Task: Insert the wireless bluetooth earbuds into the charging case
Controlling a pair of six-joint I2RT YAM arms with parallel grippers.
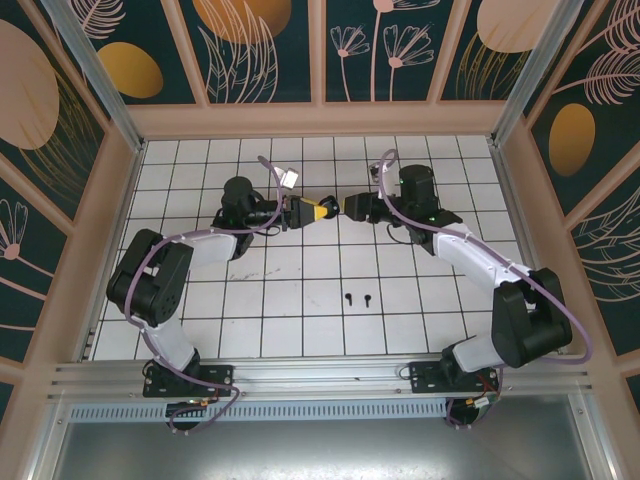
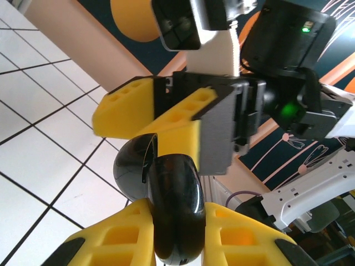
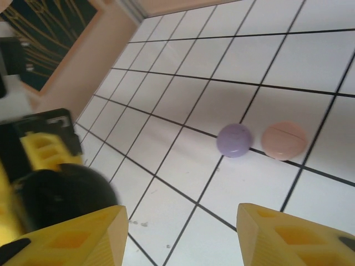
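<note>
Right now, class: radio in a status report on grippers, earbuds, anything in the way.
Left gripper shut on black case. Right gripper open, facing it. Black earbuds loose on table. No obstruction seen.

Robot lab cell: alu frame, tiled floor, printed walls.

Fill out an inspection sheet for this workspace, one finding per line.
Surface: white tiled table with dark grout lines.
Job's things: two black earbuds lie loose on the tiles. The black charging case is held in the air and appears partly open. The lilac case and pink case sit side by side on the tiles, both closed.
Clutter: nothing seen.
Grippers: left gripper is shut on the black charging case. Right gripper is open and faces it.
Cables: lilac cables run along both arms.
Surroundings: floral wall panels enclose the table.
</note>
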